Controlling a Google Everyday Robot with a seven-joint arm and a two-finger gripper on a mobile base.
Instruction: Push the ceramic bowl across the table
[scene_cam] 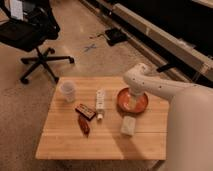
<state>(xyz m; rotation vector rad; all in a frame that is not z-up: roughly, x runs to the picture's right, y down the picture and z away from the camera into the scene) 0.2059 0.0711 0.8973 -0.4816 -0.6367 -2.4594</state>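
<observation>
Single camera view, mounted high above the near edge of the table (100, 142), angled steeply down and forward. Table fills the lower half at moderate range; floor beyond it occupies the upper half. Gripper (131, 102) enters from the right of the table, down inside the ceramic bowl (141, 105).
</observation>
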